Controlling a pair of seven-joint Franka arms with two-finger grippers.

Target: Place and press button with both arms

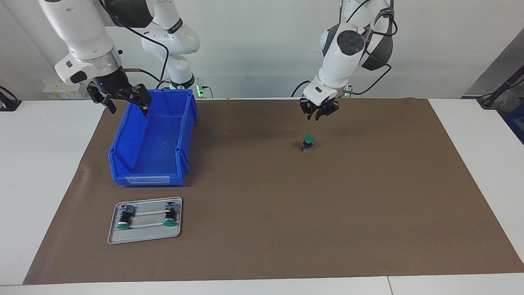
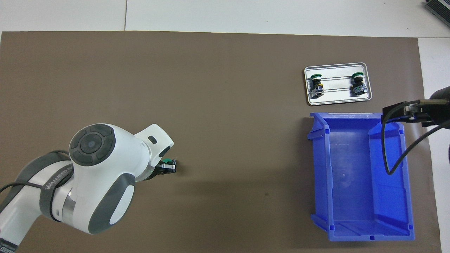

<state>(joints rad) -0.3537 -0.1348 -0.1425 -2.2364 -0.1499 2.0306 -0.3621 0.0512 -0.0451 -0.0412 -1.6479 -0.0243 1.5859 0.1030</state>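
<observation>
**Clerk:** Brown mat (image 1: 262, 229) on a white table is entered first, with a pale wall at the robots' end. What is listed next?

**Checker:** Left arm (image 1: 342, 53), then right arm (image 1: 82, 37). The left gripper (image 1: 318, 112) is recorded with fingertips drawn together, nothing held, hanging over the button (image 1: 308, 143). The button is stood upright on bare mat toward the left arm's end, green cap uppermost, long axis vertical; it is judged to lie just below the closed tips, so a downward press is what the coming move turns on. The left arm is plainly the nearer one.

**Clerk:** And the right gripper (image 1: 118, 98)?

**Checker:** Spread wide, empty, held over the blue bin (image 1: 143, 164) at its tray-side wall; that arm is entered as waiting.

**Clerk:** Containers?

**Checker:** Blue bin: nothing is seen in it. Metal tray (image 1: 145, 235), farther from the robots than the bin and just beside it: two like buttons (image 1: 125, 215) laid on their sides, apart, green caps turned away from the robots.
</observation>
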